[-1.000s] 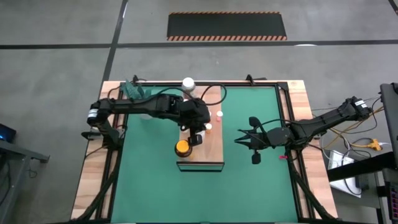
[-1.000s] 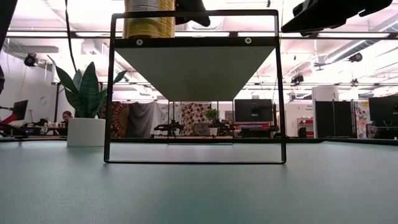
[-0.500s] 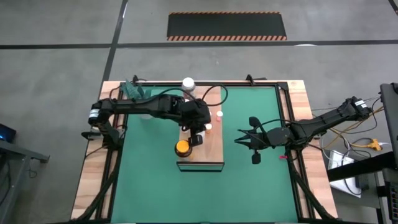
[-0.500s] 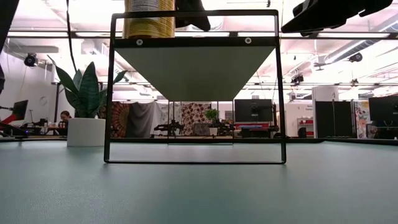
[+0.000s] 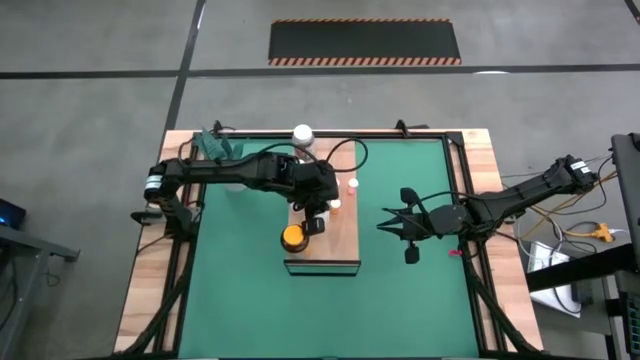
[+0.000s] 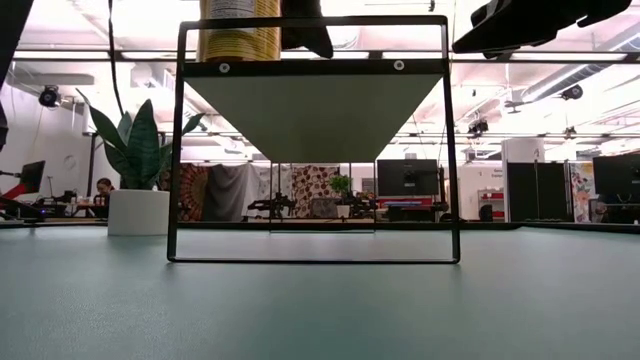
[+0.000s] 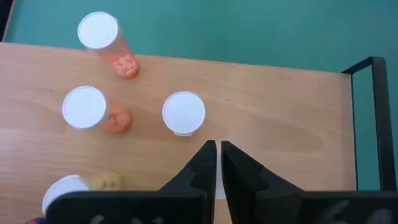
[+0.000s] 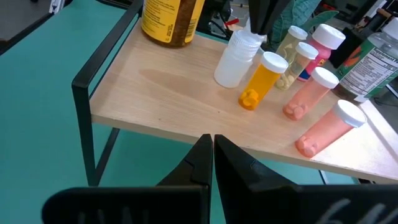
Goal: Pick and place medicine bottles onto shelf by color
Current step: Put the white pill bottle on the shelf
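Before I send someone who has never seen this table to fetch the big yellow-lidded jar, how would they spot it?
Find the wooden shelf raised on a black frame mid-mat. At its near-left corner stands the amber jar, close to the left gripper. It is much larger than the small bottles behind it.

- Shelf (image 5: 322, 215): bottles (image 8: 292, 68) crowd its upper half in the high view, the amber jar (image 5: 292, 237) blocks lower left — lower right bare.
- Green mat (image 5: 400, 300) open along the frame's bottom.
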`<state>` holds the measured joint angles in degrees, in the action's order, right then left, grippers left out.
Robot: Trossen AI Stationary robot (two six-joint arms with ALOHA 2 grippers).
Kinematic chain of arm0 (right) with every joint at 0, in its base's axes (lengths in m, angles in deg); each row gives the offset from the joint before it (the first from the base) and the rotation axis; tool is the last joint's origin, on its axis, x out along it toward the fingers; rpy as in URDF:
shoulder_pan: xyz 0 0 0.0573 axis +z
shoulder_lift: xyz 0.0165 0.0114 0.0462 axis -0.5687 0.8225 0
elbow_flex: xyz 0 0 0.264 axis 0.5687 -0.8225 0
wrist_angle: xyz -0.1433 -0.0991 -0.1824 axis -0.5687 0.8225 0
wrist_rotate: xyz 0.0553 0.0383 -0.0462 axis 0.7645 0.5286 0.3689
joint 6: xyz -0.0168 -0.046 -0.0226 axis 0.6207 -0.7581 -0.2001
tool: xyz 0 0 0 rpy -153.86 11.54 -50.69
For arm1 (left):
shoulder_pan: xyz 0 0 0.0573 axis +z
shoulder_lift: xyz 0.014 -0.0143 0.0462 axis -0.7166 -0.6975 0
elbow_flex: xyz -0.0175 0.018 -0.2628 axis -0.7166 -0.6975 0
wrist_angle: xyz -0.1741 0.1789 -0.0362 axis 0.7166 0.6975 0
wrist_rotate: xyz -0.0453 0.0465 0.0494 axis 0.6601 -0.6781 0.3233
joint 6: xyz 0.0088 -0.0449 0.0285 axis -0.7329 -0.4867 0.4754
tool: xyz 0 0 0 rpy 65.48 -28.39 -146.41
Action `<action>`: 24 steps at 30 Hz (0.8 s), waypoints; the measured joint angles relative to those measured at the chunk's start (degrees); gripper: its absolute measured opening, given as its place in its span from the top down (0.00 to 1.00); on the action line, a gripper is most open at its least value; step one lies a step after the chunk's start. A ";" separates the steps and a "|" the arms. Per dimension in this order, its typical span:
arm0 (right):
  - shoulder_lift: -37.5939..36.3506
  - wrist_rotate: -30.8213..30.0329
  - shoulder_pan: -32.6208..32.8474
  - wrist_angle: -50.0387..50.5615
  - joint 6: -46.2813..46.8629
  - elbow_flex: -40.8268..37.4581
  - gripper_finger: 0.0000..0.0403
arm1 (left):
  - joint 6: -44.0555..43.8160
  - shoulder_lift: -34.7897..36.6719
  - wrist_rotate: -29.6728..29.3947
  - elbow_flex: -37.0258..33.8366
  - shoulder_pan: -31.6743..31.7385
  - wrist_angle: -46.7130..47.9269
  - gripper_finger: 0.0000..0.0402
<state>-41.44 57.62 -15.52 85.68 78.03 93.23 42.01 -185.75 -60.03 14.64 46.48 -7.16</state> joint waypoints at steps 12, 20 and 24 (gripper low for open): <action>0.00 0.00 -0.02 0.01 0.02 -0.02 0.98 | 0.04 0.00 0.09 0.01 0.04 0.73 0.98; 0.00 -0.02 -0.01 -0.01 0.37 -0.02 0.98 | 0.55 0.43 0.07 2.95 0.04 0.00 0.98; 0.00 -0.10 -0.02 -0.06 2.09 -0.02 0.98 | 1.59 2.48 -0.18 4.48 -0.52 0.00 0.98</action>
<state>-41.44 57.52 -15.55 85.62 80.12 93.21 43.60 -183.27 -60.21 19.12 45.96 -7.16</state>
